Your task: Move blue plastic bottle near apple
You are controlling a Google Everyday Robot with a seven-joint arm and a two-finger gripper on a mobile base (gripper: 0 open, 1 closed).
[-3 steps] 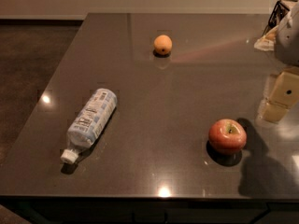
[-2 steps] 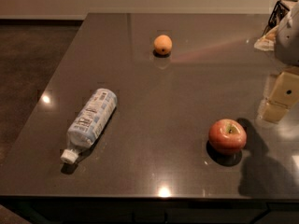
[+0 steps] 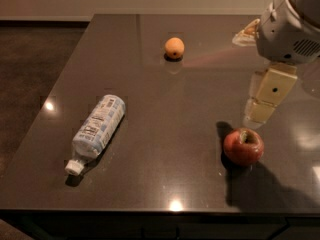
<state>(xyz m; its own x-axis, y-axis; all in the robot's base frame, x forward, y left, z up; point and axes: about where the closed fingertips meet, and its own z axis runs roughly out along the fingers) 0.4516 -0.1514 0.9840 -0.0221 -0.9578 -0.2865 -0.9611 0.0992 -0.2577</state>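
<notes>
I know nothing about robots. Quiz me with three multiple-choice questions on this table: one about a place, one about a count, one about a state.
1. Where is the claw?
A. At the right, close to the apple
B. At the left edge
C. Under the table

2. How many round fruits are on the table?
A. One
B. Two
C. Three

3. How is the blue plastic bottle placed?
A. Upright
B. On its side
C. Lifted by the claw

Answers:
1. A, as the claw hangs just beyond the apple on the right.
2. B, counting the apple and the orange.
3. B, since the bottle lies flat, with its cap toward the near edge.
</notes>
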